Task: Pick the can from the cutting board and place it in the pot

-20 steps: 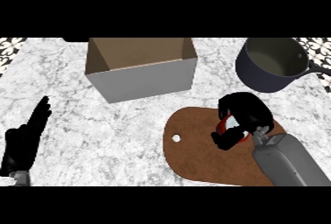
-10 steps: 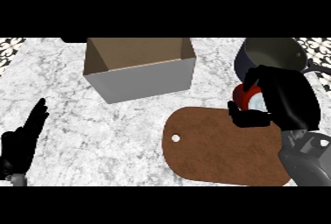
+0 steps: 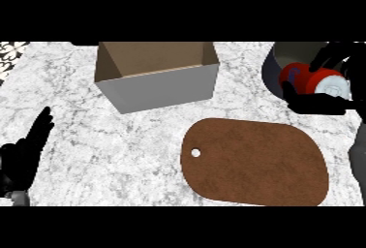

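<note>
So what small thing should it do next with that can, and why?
Probably lower the red can into the dark grey pot: the black right hand, curled round it, holds it over the opening, off the brown cutting board.

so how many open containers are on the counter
2: a grey box, top centre, and a dark grey pot, top right, partly hidden by the black right hand holding a red can.

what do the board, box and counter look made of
Board: looks like wood, matte brown with faint grain and a hanging hole. Box: probably cardboard, tan inside, grey outside, thin walls. Counter: marble-like stone, white with grey veins.
</note>
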Robot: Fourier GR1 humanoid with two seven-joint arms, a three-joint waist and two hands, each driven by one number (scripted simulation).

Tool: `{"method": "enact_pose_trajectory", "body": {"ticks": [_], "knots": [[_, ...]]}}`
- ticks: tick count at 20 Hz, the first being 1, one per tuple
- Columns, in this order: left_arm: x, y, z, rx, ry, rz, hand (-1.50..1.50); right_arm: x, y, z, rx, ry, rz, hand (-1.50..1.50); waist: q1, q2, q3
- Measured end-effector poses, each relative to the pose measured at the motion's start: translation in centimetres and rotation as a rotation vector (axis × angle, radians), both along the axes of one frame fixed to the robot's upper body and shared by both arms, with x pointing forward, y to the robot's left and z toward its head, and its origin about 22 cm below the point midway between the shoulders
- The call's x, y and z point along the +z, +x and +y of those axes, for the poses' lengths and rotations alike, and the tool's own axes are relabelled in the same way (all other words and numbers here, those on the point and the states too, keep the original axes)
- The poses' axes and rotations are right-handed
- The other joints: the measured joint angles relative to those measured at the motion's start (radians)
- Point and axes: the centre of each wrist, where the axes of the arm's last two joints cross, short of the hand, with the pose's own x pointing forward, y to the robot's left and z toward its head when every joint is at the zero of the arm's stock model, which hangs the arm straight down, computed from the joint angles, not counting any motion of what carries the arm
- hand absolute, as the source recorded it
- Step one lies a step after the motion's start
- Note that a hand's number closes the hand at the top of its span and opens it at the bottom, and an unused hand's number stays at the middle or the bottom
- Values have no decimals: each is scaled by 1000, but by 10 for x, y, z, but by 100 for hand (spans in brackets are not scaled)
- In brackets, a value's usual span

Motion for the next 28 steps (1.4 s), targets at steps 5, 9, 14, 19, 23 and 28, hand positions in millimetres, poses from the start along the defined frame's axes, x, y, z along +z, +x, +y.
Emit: {"method": "enact_pose_trajectory", "body": {"ticks": [5,9,14,19,23,28], "knots": [[-1,-1,0,-7,-4,0,0,12,24,-27,-16,50,-49,150,5,1,0],[-5,2,-2,-8,-7,-1,0,13,48,-57,-24,54,-49,150,6,2,0],[5,9,-2,-20,-3,-3,0,9,86,-86,-36,50,-46,150,19,6,0],[9,15,-7,-30,-7,-11,0,-7,113,-108,-36,40,-18,150,27,10,1],[7,15,-11,-45,-11,-18,0,-17,126,-123,-55,-7,9,150,41,16,1],[4,17,-14,-59,-7,-20,0,-38,134,-130,-67,-8,52,-150,59,24,2]]}}
